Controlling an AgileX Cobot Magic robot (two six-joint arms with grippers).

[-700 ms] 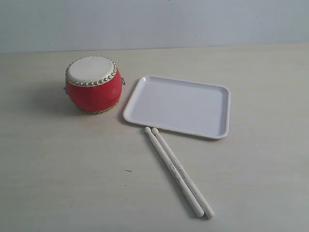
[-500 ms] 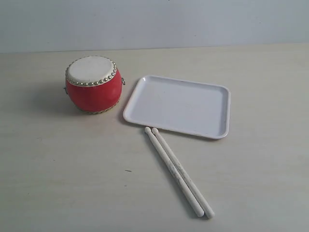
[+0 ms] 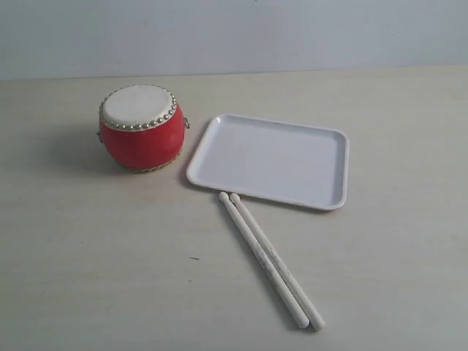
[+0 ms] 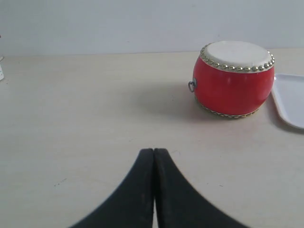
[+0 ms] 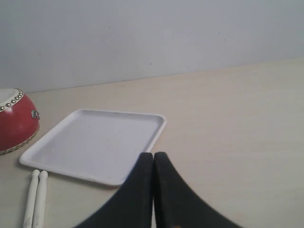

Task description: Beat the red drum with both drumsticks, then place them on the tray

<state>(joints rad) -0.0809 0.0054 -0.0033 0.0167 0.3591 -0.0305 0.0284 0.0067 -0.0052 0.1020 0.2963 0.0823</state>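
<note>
Exterior view shows nothing done yet: two pale cream wooden drumsticks (image 3: 267,256) lie untouched just beside the flat white plastic tray (image 3: 272,157), glossy red barrel drum (image 3: 142,140) at another edge. Empty, the left tool (image 4: 153,151) and right tool (image 5: 153,154) are pressed together.

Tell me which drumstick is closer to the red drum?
The left-hand drumstick in the exterior view; its twin lies beside it, farther from the red drum.

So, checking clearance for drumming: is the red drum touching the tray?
Apart. The exterior view shows a strip of bare table between the red drum and the tray.
</note>
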